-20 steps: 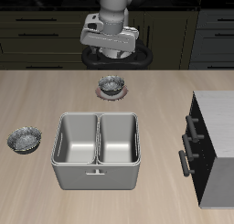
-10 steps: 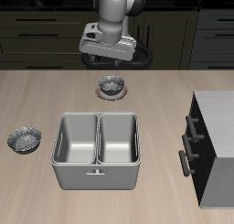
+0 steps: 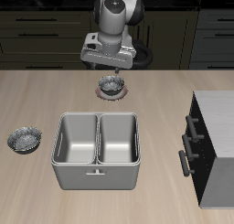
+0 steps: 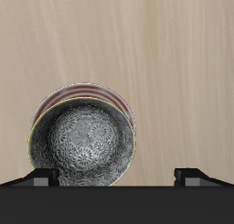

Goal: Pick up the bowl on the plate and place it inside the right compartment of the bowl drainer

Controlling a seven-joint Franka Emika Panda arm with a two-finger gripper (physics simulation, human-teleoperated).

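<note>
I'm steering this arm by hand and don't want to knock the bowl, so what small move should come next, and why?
Probably lower the claw straight down toward the bowl on the plate. It hangs above the bowl without touching it, and in the wrist view the bowl sits off-centre between the fingertips, so a slight centring nudge during descent seems wise.

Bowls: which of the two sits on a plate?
The bowl farther back, under the gripper, sits on the plate; the other bowl rests on bare table.
</note>
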